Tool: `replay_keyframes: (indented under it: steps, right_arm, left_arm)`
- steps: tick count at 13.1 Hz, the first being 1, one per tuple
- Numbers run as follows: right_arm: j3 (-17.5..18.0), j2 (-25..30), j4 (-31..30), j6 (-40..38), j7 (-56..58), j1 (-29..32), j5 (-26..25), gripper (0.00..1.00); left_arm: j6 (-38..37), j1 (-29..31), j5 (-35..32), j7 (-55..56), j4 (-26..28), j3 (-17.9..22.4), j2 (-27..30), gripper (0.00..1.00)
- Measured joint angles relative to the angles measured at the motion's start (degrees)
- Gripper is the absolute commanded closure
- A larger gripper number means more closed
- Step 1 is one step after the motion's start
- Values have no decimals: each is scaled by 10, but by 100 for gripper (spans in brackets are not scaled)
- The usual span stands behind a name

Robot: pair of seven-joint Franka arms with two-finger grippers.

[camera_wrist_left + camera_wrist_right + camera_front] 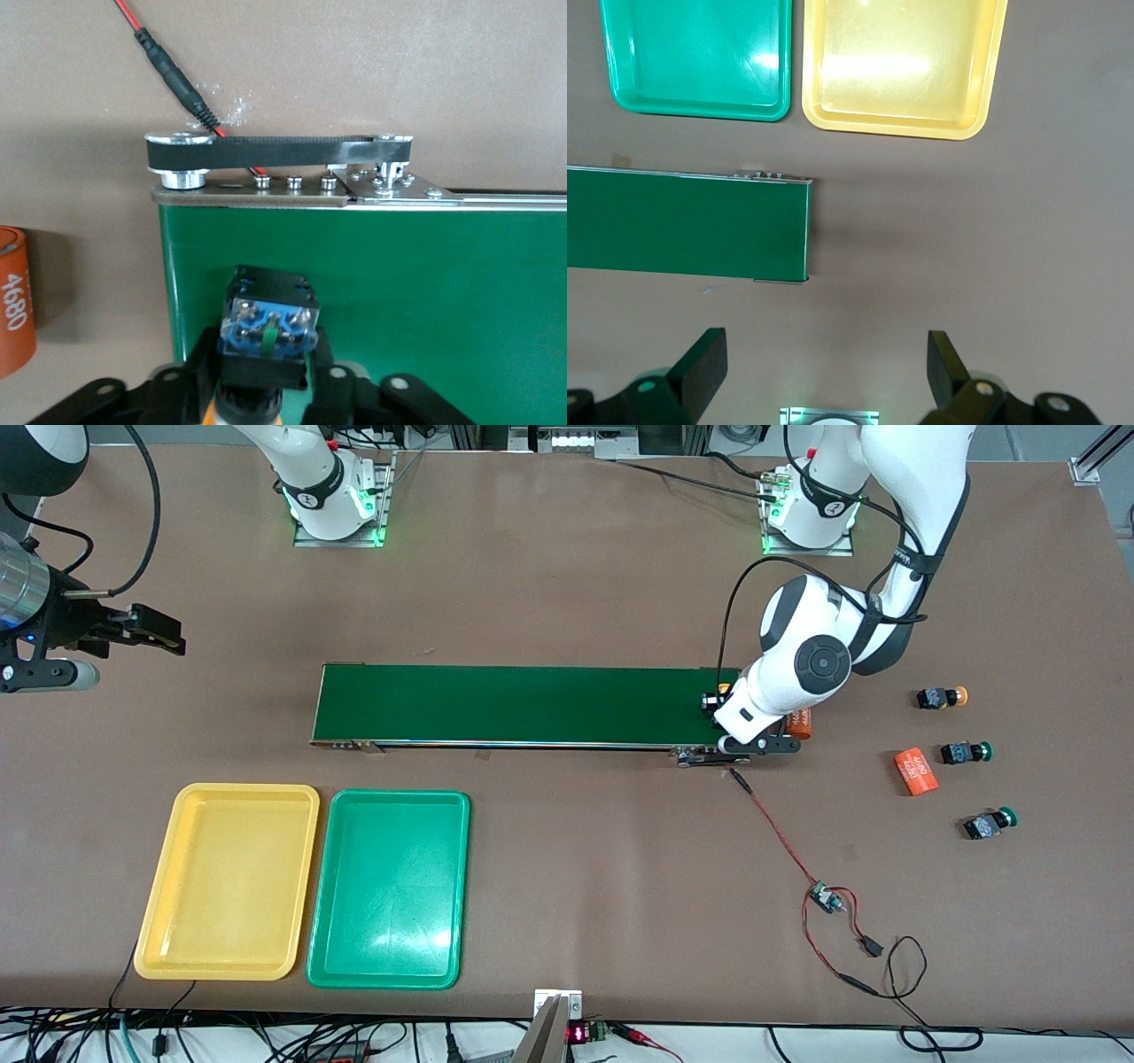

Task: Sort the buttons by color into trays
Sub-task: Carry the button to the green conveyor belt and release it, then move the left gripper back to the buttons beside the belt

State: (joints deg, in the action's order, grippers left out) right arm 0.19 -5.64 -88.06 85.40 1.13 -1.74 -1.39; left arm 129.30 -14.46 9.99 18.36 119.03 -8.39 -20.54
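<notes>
The left gripper (266,390) is down at the left arm's end of the long green belt (523,704). A button (267,323) with a black body sits between its fingers (332,390), lying on the belt. A bit of its yellow-orange cap shows. The fingers are close beside the button, but I cannot tell if they grip it or are letting it go.

Three more buttons lie on the brown table (567,584), past the belt at the left arm's end. One has a yellow-orange cap (941,697). Nearer the front camera lie two with green caps (966,753) (990,823). An orange cylinder (915,771) lies near them, and another orange cylinder (800,724) lies just beside the belt's end, by the gripper.

The right gripper (828,363) waits in the air over bare table at the right arm's end, near the belt's end there. Its fingers are spread wide and hold nothing.

The yellow tray (159,921) and the green tray (323,948) lie side by side, nearer the front camera than the belt. Both trays have no buttons in them.
</notes>
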Motion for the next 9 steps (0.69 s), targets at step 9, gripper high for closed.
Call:
replay_keyframes:
  steps: [9]
  right_arm:
    - [0,0,0,0,0,0,6,0]
  left_arm:
    - [0,153,-27,-118,-6,12,74,0]
